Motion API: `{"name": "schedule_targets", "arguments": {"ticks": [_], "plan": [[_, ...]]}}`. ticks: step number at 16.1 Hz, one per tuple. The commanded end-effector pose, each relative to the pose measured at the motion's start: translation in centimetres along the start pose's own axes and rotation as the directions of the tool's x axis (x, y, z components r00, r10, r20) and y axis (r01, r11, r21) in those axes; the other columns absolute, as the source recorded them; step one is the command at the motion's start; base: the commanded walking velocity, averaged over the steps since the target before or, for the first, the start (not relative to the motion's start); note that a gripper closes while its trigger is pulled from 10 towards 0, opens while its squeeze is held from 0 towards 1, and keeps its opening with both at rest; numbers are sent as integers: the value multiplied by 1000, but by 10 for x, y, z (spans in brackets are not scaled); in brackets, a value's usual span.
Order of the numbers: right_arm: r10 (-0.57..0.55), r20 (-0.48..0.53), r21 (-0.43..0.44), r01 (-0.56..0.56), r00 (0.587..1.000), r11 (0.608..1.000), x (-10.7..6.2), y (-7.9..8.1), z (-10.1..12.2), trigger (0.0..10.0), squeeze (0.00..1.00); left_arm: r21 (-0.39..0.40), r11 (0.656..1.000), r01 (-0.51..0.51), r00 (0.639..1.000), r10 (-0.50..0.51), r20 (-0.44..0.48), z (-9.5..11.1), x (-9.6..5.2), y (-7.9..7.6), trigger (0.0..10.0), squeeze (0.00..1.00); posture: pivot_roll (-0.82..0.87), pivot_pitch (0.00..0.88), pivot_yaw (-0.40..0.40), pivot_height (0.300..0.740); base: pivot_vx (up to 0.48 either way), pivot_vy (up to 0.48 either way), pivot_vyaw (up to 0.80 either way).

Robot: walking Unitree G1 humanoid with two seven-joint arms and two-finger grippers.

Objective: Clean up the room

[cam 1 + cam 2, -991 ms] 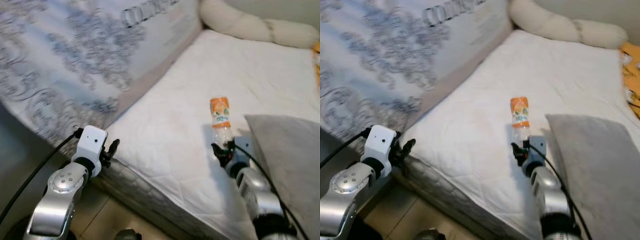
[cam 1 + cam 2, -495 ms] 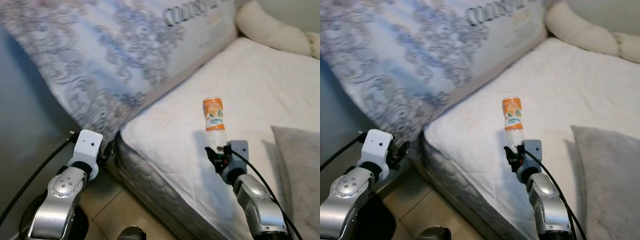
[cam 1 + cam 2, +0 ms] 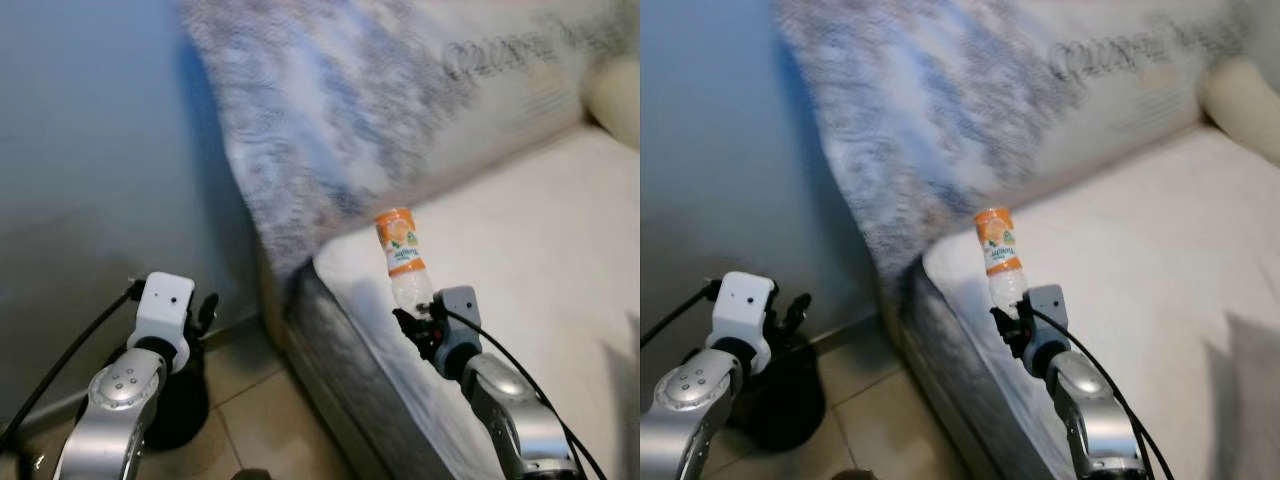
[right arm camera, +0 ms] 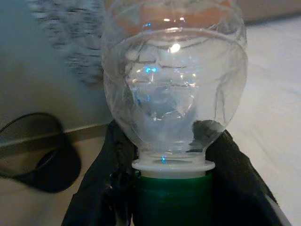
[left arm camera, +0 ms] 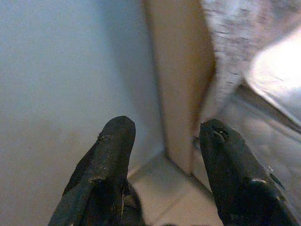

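Grippers first: my right gripper (image 3: 1006, 325) is clamped on the neck of a clear plastic bottle (image 3: 998, 253), just next to its green cap (image 4: 170, 200), with 1 black finger (image 4: 106, 188) pressed on either side. I hold the bottle tilted, cap toward the wrist and its orange-labelled end pointing forward, over the near corner of the white mattress (image 3: 520, 250). It looks empty through the wrist camera. My left gripper (image 3: 205, 312) hangs low at my left with its 2 fingers (image 5: 110, 150) spread apart and nothing between them, above the tiled floor (image 3: 250, 420). A dark round object (image 3: 780, 395) sits on the floor just behind that arm. Beyond it rises a blue-grey wall (image 3: 100, 150). Farther back, a patterned quilt (image 3: 380, 110) is blurred and leans along the mattress edge.
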State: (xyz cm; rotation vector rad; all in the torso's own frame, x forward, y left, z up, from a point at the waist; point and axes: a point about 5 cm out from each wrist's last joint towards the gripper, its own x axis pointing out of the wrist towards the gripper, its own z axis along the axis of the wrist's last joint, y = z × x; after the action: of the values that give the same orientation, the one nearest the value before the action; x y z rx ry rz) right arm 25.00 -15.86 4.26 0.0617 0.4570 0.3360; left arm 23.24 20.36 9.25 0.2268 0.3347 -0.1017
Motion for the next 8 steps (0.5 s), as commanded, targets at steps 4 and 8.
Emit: {"name": "schedule_targets", "arguments": {"ticks": [4, 8], "plan": [[8, 14, -18, -8, 1000, 1000, 1, 2, 6, 10000, 0, 24, 1000, -2, 999, 1, 34, 4, -3, -2, 10000, 0, 131, 0, -18, 740, 0, 0, 800], [-73, 8, 22, 72, 997, 997, -1, -5, 1, 10000, 0, 22, 1000, 20, 998, -21, 52, 7, 1, -2, 10000, 0, 102, 0, 22, 740, 0, 0, 800]]}}
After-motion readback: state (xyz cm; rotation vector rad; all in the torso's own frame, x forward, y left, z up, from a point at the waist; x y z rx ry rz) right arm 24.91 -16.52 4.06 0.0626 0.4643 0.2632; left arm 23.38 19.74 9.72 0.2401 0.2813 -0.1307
